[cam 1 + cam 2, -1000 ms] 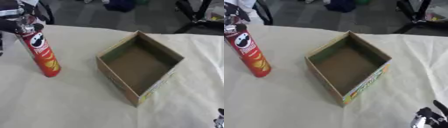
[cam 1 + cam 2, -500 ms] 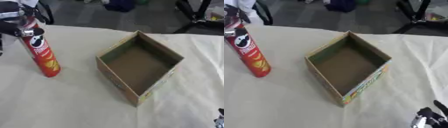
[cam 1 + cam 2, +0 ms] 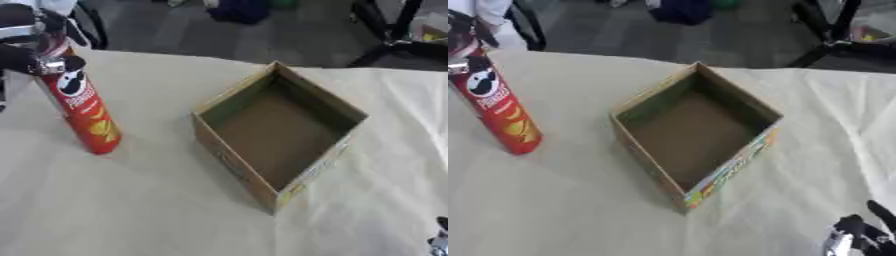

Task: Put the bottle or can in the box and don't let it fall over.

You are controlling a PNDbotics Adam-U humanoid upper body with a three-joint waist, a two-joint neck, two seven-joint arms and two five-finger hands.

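Observation:
A tall red crisp can [image 3: 86,110] stands upright on the cream-covered table at the left. My left hand [image 3: 31,50] comes in from the upper left, its black fingers curled round the can's top end. An open cardboard box [image 3: 232,162] sits in the middle of the table, turned corner-on, and nothing shows inside it. It stands apart from the can, to the can's right. My right hand [image 3: 857,239] rests at the lower right corner with fingers relaxed and holds nothing.
The table's far edge runs behind the can and box. Beyond it, on the dark floor, are a black stand [image 3: 394,30] at the right and a dark blue bag [image 3: 241,10]. A dark chair leg [image 3: 527,25] stands behind the can.
My left hand has settled a little lower round the can's top. The can and box stay where they were.

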